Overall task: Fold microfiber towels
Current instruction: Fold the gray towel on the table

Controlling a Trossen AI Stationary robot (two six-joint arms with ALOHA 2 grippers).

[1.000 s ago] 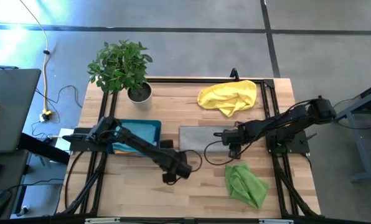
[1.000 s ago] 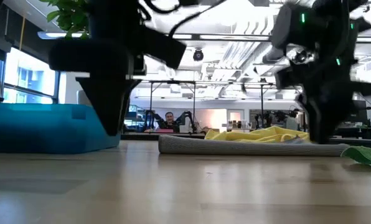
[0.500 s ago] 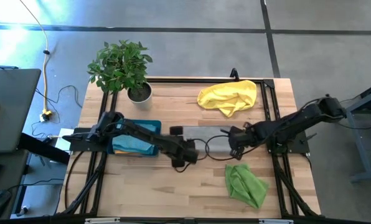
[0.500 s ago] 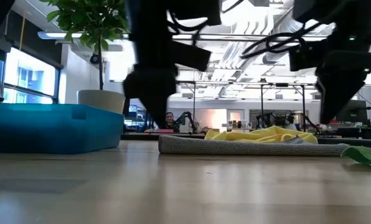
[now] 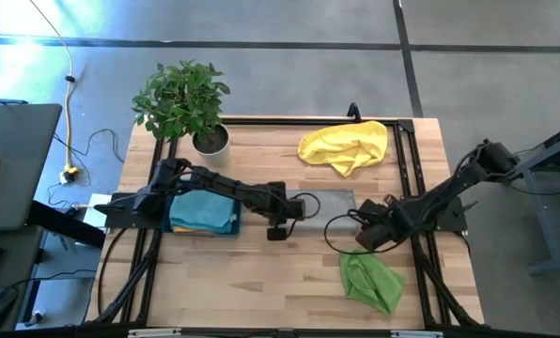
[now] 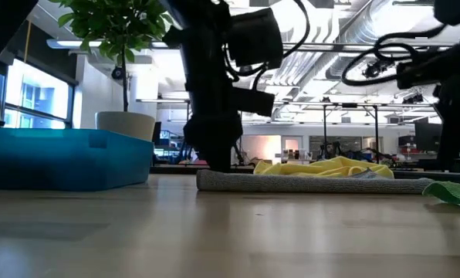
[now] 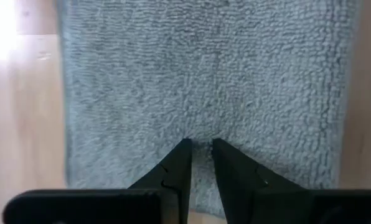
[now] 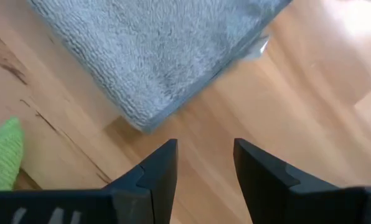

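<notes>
Lighting is bright and even in the high view; the wooden table (image 5: 261, 272) is well exposed with only faint, soft shadows under the arms. Blue-white glare blows out the floor (image 5: 17, 66) at the far left corner. Low view is strongly backlit: ceiling lights (image 6: 323, 31) and the window (image 6: 21, 100) clip to white, and both arms read as near-black silhouettes, edges soft. The near tabletop there is out of focus. Left wrist view is sharp on the grey towel (image 7: 204, 74) pile, with a blown-out patch on the wood at one corner. Right wrist view is slightly soft, with similar glare on the wood.
</notes>
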